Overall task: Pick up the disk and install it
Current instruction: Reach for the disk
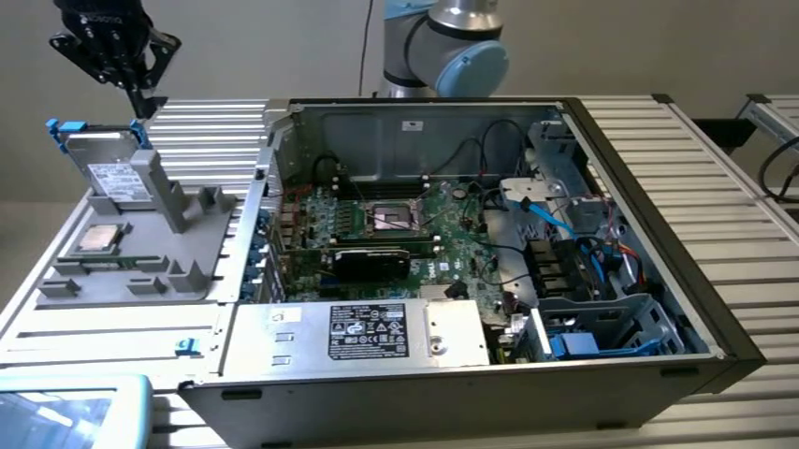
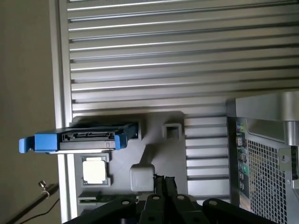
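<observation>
**Claw clenched above the disk – disk standing in its holder**

In the upper left of the exterior view the black claw (image 1: 141, 94) hangs in the air, pointing down and clenched. The wrist view shows its fingers (image 2: 163, 184) pressed together with nothing between them.

The disk (image 1: 112, 173) is just below the claw and apart from it. It stands on edge, leaning a little, in the far end of a grey holder (image 1: 200, 201) at the left of the frame. Its white label faces the camera and its blue frame shows at the upper corners. In the wrist view the disk (image 2: 86, 139) is seen edge-on, with blue tabs sticking out at both ends.

A square silver CPU chip (image 1: 100, 238) lies flat in a recess of the same holder, just beside the disk – the wrist view shows the chip (image 2: 95, 170) close by the disk's edge.

The holder sits on a slatted metal table (image 1: 712, 150). An open computer case (image 1: 374, 122) fills the middle and right of the exterior view, with its motherboard (image 1: 462, 238) exposed. A silver box (image 1: 437, 337) with a black label sits at the case's near edge. The arm (image 1: 443, 42) rises behind the case at the top centre.
</observation>
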